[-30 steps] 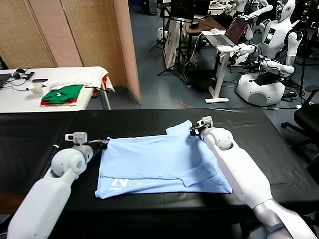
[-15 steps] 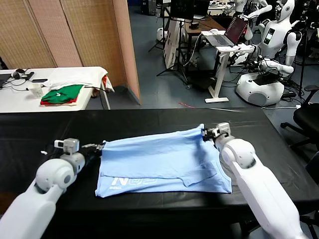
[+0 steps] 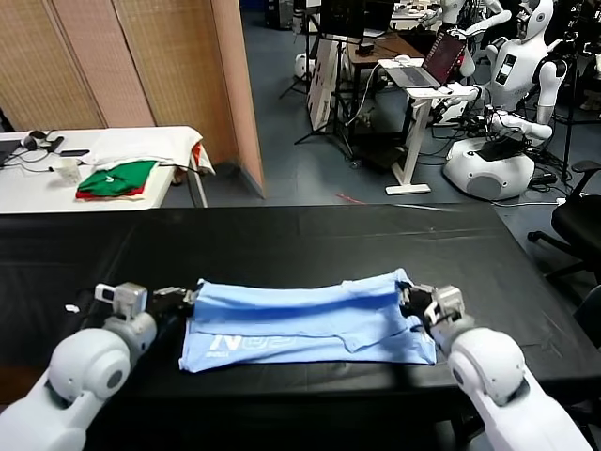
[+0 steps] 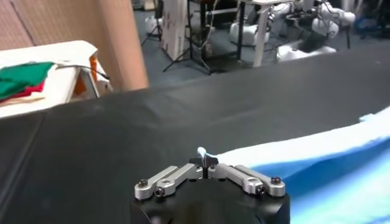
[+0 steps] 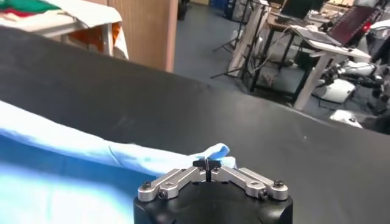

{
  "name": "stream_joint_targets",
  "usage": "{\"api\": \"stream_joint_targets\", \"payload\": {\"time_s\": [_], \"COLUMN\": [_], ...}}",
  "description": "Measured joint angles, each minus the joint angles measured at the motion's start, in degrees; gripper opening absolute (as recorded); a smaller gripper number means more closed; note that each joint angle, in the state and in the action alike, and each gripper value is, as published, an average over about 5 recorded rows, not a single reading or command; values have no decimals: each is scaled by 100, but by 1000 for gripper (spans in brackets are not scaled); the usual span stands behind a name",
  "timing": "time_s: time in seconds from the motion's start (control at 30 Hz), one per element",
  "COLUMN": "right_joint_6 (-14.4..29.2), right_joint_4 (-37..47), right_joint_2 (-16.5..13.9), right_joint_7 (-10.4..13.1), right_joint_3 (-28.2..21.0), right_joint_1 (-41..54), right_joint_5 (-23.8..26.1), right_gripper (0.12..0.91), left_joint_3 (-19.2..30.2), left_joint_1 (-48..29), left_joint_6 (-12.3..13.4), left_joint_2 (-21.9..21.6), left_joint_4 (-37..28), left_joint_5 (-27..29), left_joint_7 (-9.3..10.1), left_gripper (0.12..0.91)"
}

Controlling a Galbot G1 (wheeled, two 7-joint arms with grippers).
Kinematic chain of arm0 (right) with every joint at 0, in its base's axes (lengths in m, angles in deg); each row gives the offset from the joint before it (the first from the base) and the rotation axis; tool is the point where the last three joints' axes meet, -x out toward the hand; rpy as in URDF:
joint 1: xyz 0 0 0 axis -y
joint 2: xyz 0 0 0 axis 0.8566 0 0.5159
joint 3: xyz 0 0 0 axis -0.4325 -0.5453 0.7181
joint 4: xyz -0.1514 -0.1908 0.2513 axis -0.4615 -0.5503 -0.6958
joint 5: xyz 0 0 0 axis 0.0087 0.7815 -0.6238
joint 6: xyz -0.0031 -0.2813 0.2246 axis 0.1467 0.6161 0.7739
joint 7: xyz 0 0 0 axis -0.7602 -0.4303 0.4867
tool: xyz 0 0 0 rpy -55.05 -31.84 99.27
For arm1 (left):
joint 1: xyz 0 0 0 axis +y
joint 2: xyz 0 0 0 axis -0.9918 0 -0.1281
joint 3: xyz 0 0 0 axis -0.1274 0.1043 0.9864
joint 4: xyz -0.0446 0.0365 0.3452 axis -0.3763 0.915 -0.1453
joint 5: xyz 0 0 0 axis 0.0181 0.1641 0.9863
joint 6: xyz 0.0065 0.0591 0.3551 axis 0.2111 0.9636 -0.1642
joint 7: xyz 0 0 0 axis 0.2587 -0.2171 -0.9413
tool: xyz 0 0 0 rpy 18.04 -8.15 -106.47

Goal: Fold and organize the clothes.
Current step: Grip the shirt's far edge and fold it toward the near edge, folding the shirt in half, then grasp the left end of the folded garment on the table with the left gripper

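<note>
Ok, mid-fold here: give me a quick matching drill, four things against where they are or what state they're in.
Things:
1. left gripper
2. right gripper
3. T-shirt
4. green and red garment pile

Places or states:
A. on the white side table
B. shut on the shirt's right far corner
C. on the black table, far edge doubled toward the near edge
D. shut on the shirt's left far corner

Pairs: 1-D, 2-B, 3-C, 4-A

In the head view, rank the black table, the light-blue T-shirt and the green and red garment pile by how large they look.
1. Black cloth-covered table.
2. Pale light-blue short-sleeved T-shirt.
3. Small green and red garment pile, though it lies farther from the camera, so its true size is unsure.
</note>
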Motion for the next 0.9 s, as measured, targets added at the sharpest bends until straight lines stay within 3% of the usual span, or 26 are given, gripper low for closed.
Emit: {"api": "stream_joint_targets", "payload": {"time_s": [0.4,0.5,0.6,0.67,0.9], "right_joint_6": [5,6,7,8,10], "right_joint_4": [-81,-126,-203,-269,-500], "right_joint_2": [172,179,178,180,257], "right_joint_7": [-33,-118,-194,-215,-121], "right_joint_3": [16,54,128,194,600], "right_joint_1": [-484,-554,-641,-707,-774], "right_joint_5": [40,24,-33,-124,-697], "right_gripper": [142,172,303,434,837], "left_joint_3": [-147,-200,-238,-264,-486], "left_joint_1": [598,710,815,878,1085], "left_joint_6": [1,1,1,1,1], "left_joint_2": [273,353,443,507,829], "left_joint_4": [107,117,153,203,527], "left_joint_5": [532,697,917,1062,1498], "left_joint_7": [-63,-106,-194,-229,-235], "left_gripper": [148,148,171,245,674]}}
